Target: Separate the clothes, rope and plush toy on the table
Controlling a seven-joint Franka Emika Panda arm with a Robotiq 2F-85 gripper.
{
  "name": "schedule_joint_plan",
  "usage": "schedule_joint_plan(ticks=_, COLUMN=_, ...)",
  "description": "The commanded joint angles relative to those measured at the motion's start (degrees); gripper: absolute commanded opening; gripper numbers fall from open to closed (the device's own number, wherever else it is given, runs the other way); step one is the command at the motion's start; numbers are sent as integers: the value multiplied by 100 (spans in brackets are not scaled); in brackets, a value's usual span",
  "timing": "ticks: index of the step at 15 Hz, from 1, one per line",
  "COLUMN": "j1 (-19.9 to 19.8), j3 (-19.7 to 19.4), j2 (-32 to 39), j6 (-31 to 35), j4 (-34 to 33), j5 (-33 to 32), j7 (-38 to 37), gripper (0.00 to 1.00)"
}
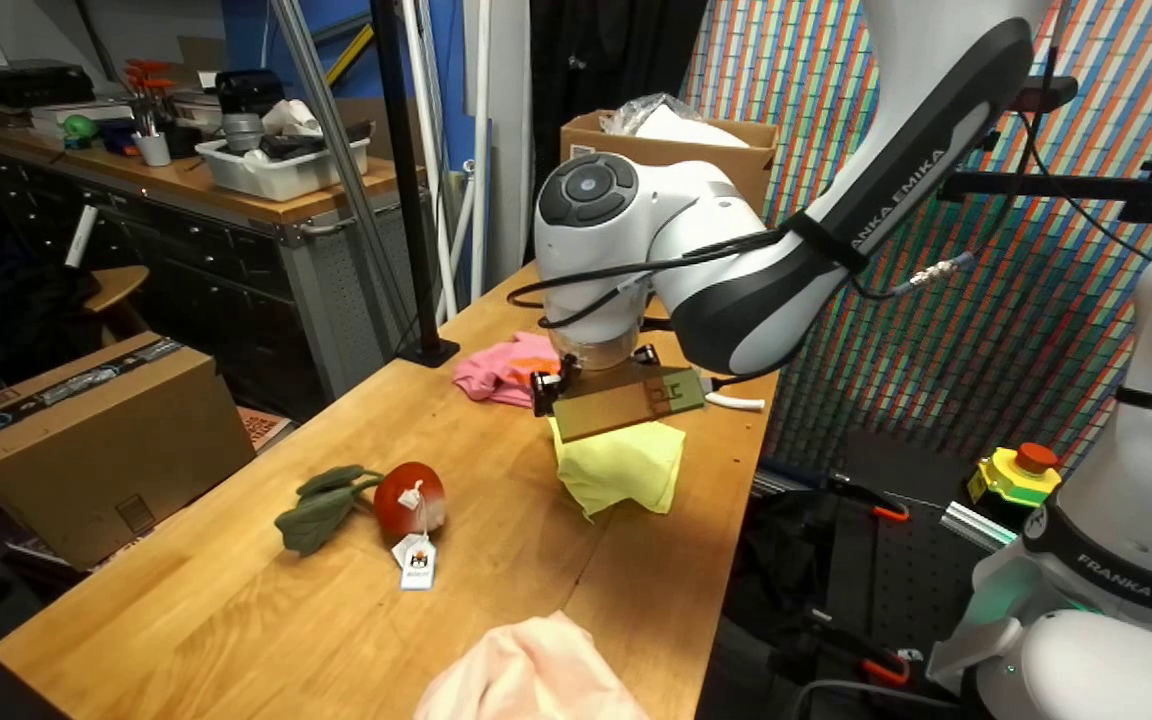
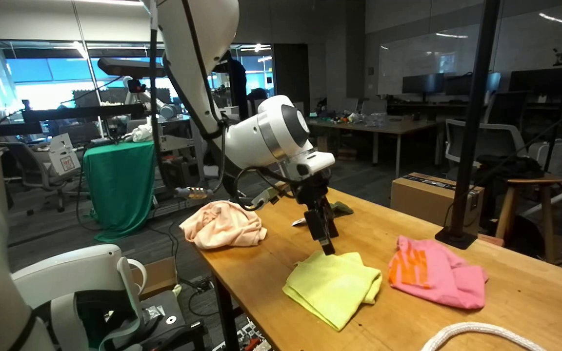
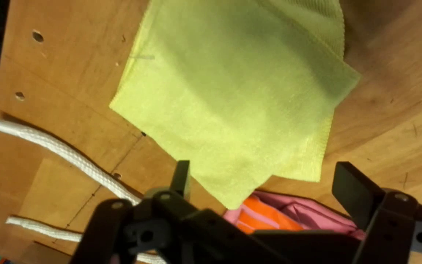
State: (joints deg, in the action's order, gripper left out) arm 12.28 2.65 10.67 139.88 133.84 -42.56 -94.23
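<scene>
Table (image 1: 236, 620) runs lower left to upper centre in an exterior view; everything to be sorted lies on it. Arm (image 1: 766, 310) reaches in from upper right of that frame, wrist pointed down. Gripper (image 3: 262, 176) hangs over the yellow-green cloth (image 2: 334, 287), which lies folded, lower centre of an exterior view; jaws wide apart, nothing between them. Pink cloth (image 2: 444, 275) is right of it, just beside; touching or not, can't tell from where I stand. Peach cloth (image 1: 531, 670) is well apart, cut off at bottom centre of an exterior view. Plush toy (image 1: 410, 498), red with green leaves, sits left of centre there, alone. Rope (image 3: 97, 176) lies lower left in the wrist view, near the pink cloth, partly hidden behind the gripper.

Step in hand looks like the pick of the yellow-green cloth, grip not yet made. Plush toy I'd call sorted.

Next move: straight down, pinch a corner rather than the flat middle, lift both layers clear, carry toward the peach cloth, away from the rope. Risk: shallow pinch takes one layer and it unfolds; too low and the jaws press the wood. Trailing corner could drag the pink cloth.
</scene>
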Motion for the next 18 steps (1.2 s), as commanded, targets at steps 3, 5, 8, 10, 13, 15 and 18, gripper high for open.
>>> schedule_joint_plan(ticks=3, j1=-239, j3=43, j2=-346, j6=623, j4=695, j5=526, j7=557, gripper=100)
schedule_joint_plan(ticks=5, j1=-268, j3=27, j2=-331, j6=764, j4=810, j5=634, j7=687, gripper=100)
schedule_joint_plan(ticks=8, j1=-314, j3=8, j2=-297, j6=1098, j4=972, j5=839, j7=949, gripper=100)
schedule_joint_plan(ticks=10, j1=-318, j3=-33, j2=-233, j6=1339, j4=1032, j5=838, j7=1096, gripper=100)
schedule_joint_plan(ticks=13, j1=-317, j3=-89, j2=-147, j6=1666, j4=1113, j5=870, j7=1277, gripper=100)
schedule_joint_plan(ticks=15, j1=-392, j3=-58, j2=-79, j6=1846, j4=1162, j5=818, j7=1346, gripper=100)
schedule_joint_plan(ticks=18, j1=-423, j3=-88, j2=35, j6=2053, j4=1213, j5=724, j7=1408, gripper=100)
